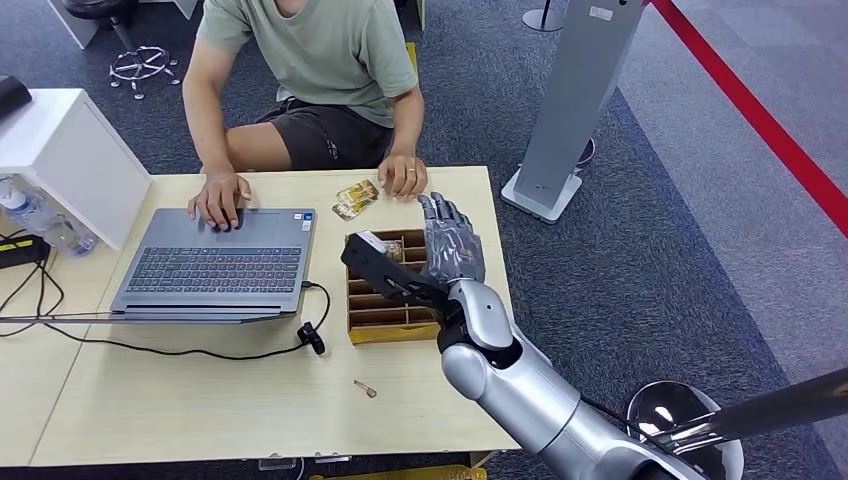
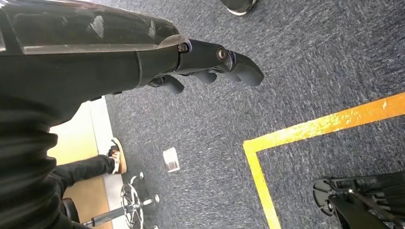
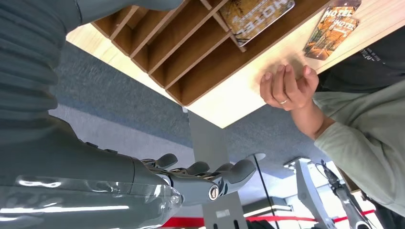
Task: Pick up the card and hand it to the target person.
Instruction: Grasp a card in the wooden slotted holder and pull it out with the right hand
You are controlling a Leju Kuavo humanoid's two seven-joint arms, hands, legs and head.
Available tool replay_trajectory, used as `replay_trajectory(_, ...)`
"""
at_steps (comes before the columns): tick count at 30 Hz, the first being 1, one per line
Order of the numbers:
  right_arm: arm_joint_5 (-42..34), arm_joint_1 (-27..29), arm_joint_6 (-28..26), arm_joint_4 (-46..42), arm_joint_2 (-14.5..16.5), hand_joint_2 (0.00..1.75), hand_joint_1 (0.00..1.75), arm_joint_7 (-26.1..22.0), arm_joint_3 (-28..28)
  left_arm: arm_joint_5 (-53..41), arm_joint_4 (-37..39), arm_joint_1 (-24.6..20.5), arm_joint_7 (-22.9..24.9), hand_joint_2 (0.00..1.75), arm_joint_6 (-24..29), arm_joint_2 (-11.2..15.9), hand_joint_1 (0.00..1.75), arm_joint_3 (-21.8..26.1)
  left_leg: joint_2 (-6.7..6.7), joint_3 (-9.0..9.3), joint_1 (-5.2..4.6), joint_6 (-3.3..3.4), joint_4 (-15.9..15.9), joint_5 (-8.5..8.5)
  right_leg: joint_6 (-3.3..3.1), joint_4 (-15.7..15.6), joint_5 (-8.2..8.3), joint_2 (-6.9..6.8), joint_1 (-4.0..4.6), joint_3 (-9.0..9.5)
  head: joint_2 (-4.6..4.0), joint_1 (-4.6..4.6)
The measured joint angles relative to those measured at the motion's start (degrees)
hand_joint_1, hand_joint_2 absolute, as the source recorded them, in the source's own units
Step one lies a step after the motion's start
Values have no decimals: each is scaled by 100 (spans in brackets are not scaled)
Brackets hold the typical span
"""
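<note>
Fingers (image 1: 447, 212) straight and spread, holding nothing, the robot's right hand (image 1: 452, 240) hovers over the right edge of a brown divided card box (image 1: 372, 320) on the pale wooden worktop (image 1: 200, 390). Its silver right arm (image 1: 530, 390) reaches in from five o'clock. From the right wrist camera the same fingers (image 3: 239, 171) hang free in the air, with nothing between them.

Two picture cards (image 1: 357, 197), overlapping one another, lie flat on the worktop at eleven o'clock from the hand, just beyond the box. A person's hand (image 1: 402, 176) rests beside them at the far edge of the worktop. Another card (image 3: 255, 14) lies in one of the box's compartments.

The person, in a green shirt (image 1: 320, 50), sits at twelve o'clock with the other hand (image 1: 220, 198) on an open grey laptop (image 1: 215, 265) at nine o'clock from the box. A black cable (image 1: 150, 348) runs along the laptop's near side.

The left hand (image 2: 210, 64) hangs over blue-grey carpet (image 2: 296, 62), its dark fingers held out nearly straight and holding nothing.
</note>
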Motion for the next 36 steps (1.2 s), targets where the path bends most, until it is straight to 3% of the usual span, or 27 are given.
replay_trajectory(10,376,-342,68,843,549,175,23,104,280,46,0,3,34,175,5,-18,0,1,0,1,0,0,0,0,0,0,0,0,0,0,0,0)
replay_trajectory(16,389,-356,115,1188,770,175,49,121,381,87,0,3,76,175,23,-25,0,2,0,0,0,0,0,0,0,-1,0,0,0,-2,0,0)
replay_trajectory(36,317,-362,57,1789,974,175,88,145,511,155,0,9,80,175,64,-25,0,4,0,1,0,0,1,0,0,-1,0,0,0,-2,0,-1)
